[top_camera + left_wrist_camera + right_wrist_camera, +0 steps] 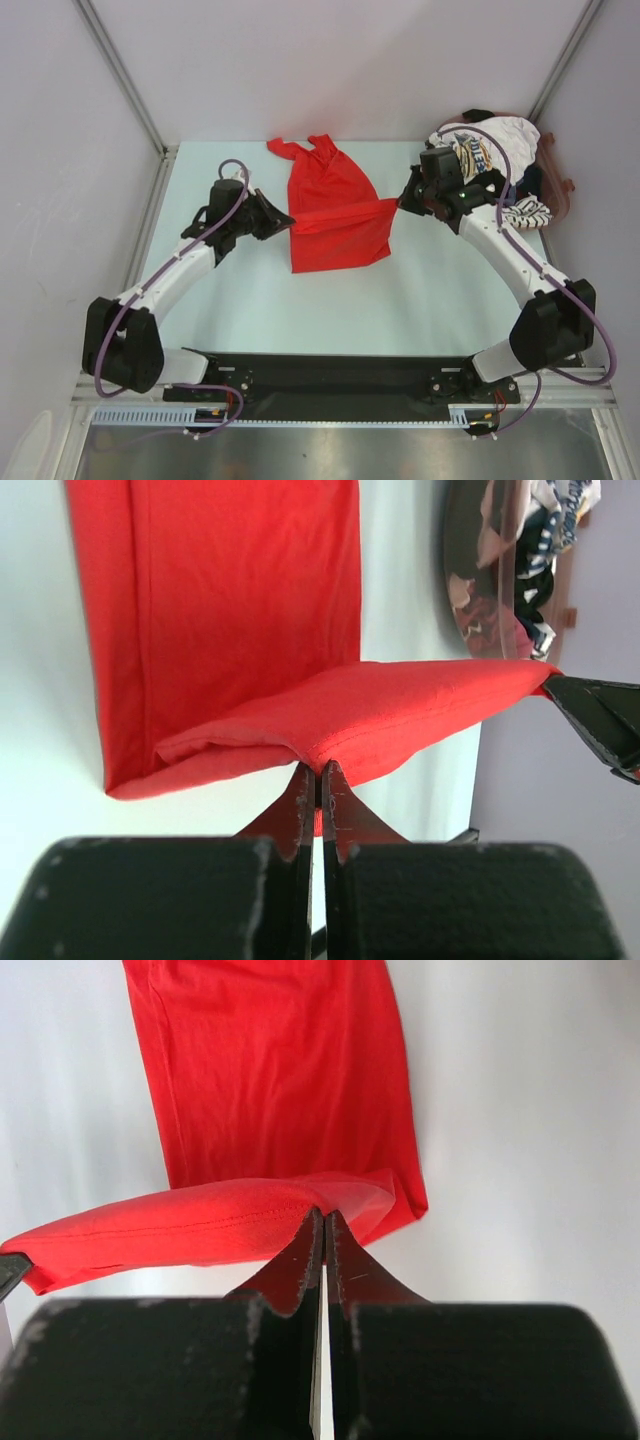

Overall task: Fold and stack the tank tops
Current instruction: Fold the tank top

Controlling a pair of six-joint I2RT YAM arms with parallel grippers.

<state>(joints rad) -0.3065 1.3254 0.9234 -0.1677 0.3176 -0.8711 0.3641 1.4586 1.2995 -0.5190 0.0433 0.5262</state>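
Left pincer [287,222]: its two fingers are pressed together on the left edge of the red tank top [335,200]. In the left wrist view only a thin pinch of cloth shows between the tips.

From this pincer a band of red cloth runs rightward, raised off the counter [250,300], and ends at the tip of the opposite pincer. The band is pulled nearly straight and sags slightly along its lower edge.

Beyond and below the band, the rest of the garment lies flat on the counter. Its shoulder straps point away from both pincers toward the back wall. Its bottom hem lies on the near side, toward the arm bases.

Right pincer [403,203]: its fingers are likewise pressed together, pinching the right edge of the same red tank top. In the right wrist view the cloth bunches into a small fold where it enters the tips.

To the right of this pincer, partly behind its wrist, a white printed tank top [490,145] lies heaped at the far right corner. A striped tank top [527,212] lies just nearer, beside the right forearm. A brownish see-through tub [562,185] stands against the heap at the counter's right edge, well apart from the red garment.
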